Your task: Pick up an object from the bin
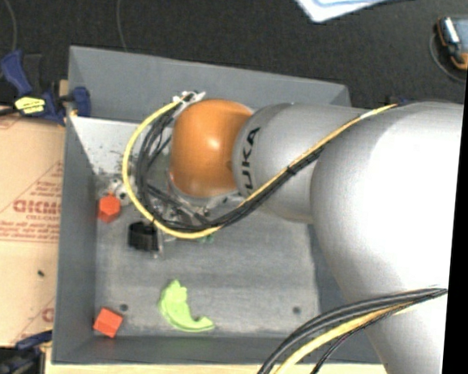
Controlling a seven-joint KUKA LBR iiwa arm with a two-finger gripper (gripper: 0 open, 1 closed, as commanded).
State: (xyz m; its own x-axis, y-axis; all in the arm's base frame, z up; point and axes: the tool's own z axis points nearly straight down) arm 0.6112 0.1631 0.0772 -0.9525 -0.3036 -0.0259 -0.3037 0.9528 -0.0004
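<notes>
My gripper (pixel 142 236) reaches down into the left half of the bin, and its dark lower end shows just under the arm's wrist. A small orange block (pixel 109 206) lies close to its upper left, near the bin's left wall. A small pale piece (pixel 118 187) sits just above that block. A light green curved thing (pixel 181 308) lies on the floor below the gripper, toward the front wall. An orange cube (pixel 107 322) rests in the front left corner.
The arm with its orange cover and looped cables hangs over the middle and right of the bin, hiding the floor beneath. The bin's left wall is close to the gripper.
</notes>
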